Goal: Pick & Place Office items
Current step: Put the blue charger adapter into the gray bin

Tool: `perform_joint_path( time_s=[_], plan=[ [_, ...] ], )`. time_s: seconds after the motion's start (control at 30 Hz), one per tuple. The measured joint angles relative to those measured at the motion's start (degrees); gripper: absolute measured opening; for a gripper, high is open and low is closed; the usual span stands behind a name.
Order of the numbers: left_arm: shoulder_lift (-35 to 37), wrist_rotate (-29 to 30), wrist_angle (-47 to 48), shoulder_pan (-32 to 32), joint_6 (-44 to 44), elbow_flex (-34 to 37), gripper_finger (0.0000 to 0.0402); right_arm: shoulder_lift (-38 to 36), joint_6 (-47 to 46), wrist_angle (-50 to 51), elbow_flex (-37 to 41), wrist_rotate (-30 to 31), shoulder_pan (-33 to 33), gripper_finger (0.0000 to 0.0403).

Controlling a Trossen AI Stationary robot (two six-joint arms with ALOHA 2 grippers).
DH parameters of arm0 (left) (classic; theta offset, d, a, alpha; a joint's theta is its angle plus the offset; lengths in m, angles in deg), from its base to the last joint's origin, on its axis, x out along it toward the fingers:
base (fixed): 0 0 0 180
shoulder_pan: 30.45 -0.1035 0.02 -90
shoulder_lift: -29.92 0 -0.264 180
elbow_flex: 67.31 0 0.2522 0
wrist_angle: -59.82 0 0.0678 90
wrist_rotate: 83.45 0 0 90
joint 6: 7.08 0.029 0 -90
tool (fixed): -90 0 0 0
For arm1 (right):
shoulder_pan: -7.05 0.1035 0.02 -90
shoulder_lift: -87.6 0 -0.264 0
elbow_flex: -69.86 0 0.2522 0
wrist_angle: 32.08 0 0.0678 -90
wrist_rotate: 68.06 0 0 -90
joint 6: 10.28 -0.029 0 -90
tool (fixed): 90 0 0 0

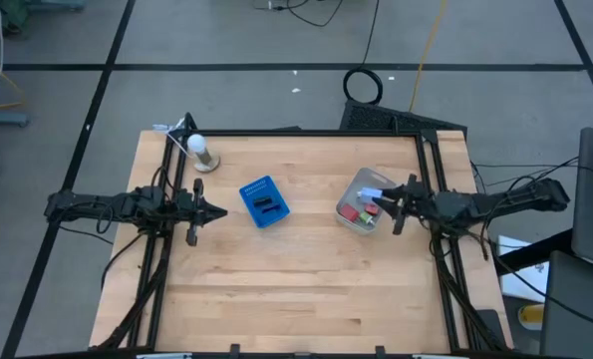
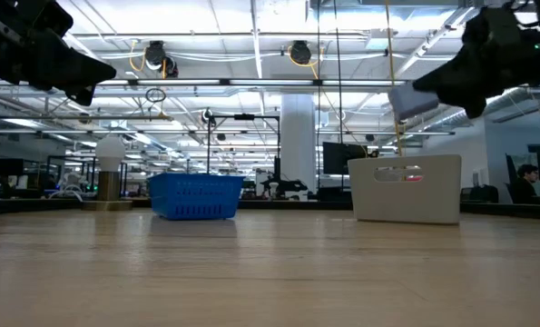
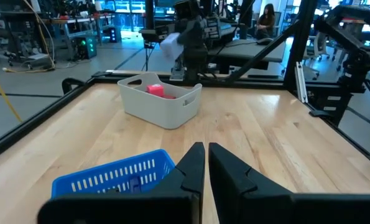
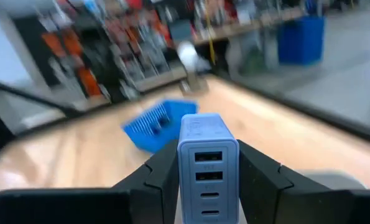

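So the right gripper (image 1: 394,206) is seen raised above the white tub (image 1: 361,202), clamped on a light blue USB charger block (image 4: 208,165), which is pinched between the two dark fingers (image 4: 163,174) with its row of ports facing the wrist camera. In the low view the same block (image 2: 413,100) is shown well clear of the table, held up above the tub (image 2: 406,189), so nothing under it is being touched. Just below that gripper, inside the tub, a red piece (image 1: 354,211) and a green piece (image 1: 369,209) can be made out from overhead, and the red one (image 3: 155,90) is also caught from the left wrist camera. Whatever else is in there can't be told apart. The blue basket (image 1: 263,201) is parked between the two grippers, closer to the left one, with a small black item (image 1: 264,204) lying inside it. The left gripper (image 1: 212,211) is hung in the air just beside that basket, fingers (image 3: 193,165) pressed together with only a thin slit between them and nothing gripped. Beyond the left gripper, near the table's far corner, a white ball on a little stand (image 1: 200,151) is sat on the wooden table (image 1: 296,289).
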Motion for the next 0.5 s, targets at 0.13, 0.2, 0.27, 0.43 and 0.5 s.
perform_joint_path(
  time_s=[0.13,0.2,0.27,0.43,0.5],
  plan=[
    [0.00,-0.02,-0.01,0.01,-0.07,0.00,0.0026,8.12,-6.05,12.00,-6.28,-0.18,-1.71,0.0115],
    [0.00,-0.02,0.01,0.00,-0.05,0.00,0.0026,12.32,-8.73,16.59,-8.54,-0.21,-2.85,0.0115],
    [0.00,-0.02,0.01,0.01,-0.05,0.00,0.0026,16.22,-10.28,19.41,-10.03,-0.21,-4.53,0.0115],
    [0.00,-0.02,0.01,-0.01,-0.05,0.00,0.0026,23.52,-11.09,19.84,-12.44,-0.64,-9.38,0.0115],
    [0.00,-0.04,0.01,-0.01,-0.05,0.00,0.0026,25.87,-12.10,20.78,-13.51,-0.86,-11.27,0.0115]
  ],
)
